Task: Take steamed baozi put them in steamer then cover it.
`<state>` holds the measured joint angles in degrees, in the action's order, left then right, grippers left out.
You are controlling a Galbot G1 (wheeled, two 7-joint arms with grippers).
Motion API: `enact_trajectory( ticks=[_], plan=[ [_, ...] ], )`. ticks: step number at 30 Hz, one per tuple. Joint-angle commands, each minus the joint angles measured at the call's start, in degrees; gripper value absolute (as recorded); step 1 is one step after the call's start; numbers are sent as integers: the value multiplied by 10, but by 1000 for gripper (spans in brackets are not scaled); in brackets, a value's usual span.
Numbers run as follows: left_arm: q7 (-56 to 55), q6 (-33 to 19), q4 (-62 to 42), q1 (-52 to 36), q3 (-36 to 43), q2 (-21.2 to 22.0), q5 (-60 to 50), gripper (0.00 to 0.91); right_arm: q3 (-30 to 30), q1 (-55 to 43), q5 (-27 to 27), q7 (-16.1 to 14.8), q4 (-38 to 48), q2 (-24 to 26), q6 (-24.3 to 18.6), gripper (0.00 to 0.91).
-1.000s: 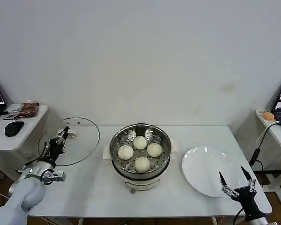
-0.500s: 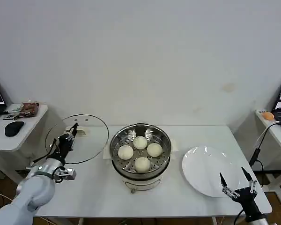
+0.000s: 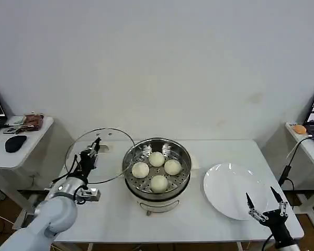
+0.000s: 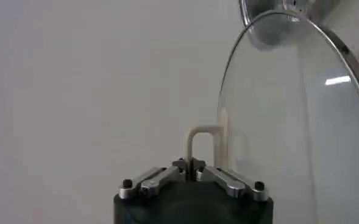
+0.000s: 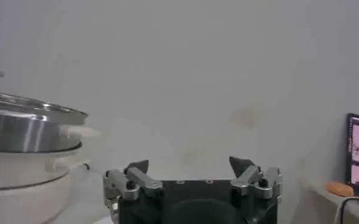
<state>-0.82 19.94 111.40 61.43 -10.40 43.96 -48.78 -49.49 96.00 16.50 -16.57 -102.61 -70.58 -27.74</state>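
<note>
On the far left a small side table (image 3: pixel 21 138) carries a dark mouse (image 3: pixel 14 143) and a few small items, apart from the white counter (image 3: pixel 110 209) where the work stands. Over the counter's left part the left tool (image 3: pixel 92 151) is raised above the surface, its fingers pressed together on the pale bar handle of the cover (image 3: pixel 102 154); the left wrist view shows the two fingertips pinched on that cream handle (image 4: pixel 202 146) with the cover (image 4: pixel 301 122) standing on edge beside it. The cover is held in the air, tilted up on its side, its steel rim reaching just over the left edge of the steamer (image 3: pixel 157 170) without lying on it. The steamer sits at the middle of the counter, uncovered, its cream side handles out to either side, and on its perforated tray lie the four steamed baozi (image 3: pixel 157 170): one at the back (image 3: pixel 156 159), one on the left (image 3: pixel 140 169), one on the right (image 3: pixel 172 167) and one at the front (image 3: pixel 159 183), close together in a cluster. To the right of the steamer, apart from it, lies a flat white plate (image 3: pixel 231 191). At the counter's front right corner, just beside the plate's near edge, the right tool (image 3: pixel 263 201) is parked raised with its fingers spread wide and holding nothing; in the right wrist view its fingertips (image 5: pixel 191 165) stand well apart, with the steamer (image 5: pixel 27 131) off to one side.
</note>
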Motion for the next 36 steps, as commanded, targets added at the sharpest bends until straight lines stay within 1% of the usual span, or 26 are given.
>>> enact_trajectory(
  ticks=[1,5,14,23,28,33,36],
  plan=[
    [4,46,14,-34,74,8,5,0,0,-2,-1,0,0,-2,0,907],
    [3,57,8,-63,110,13,6,0,-1,-3,-1,0,2,-3,-1,907],
    [0,73,-3,-117,171,47,-11,0,-2,-6,-3,0,6,-5,-1,907],
    [2,100,-5,-156,238,62,-35,0,0,-11,-4,-1,9,-7,0,907],
    [11,127,-9,-180,276,66,-37,0,1,-12,-6,-1,11,-9,-2,907],
    [21,151,-14,-194,295,74,-39,0,1,-12,-7,-2,12,-10,-3,907],
    [29,152,-16,-202,305,77,-43,0,1,-12,-8,-2,13,-10,-4,907]
  ],
)
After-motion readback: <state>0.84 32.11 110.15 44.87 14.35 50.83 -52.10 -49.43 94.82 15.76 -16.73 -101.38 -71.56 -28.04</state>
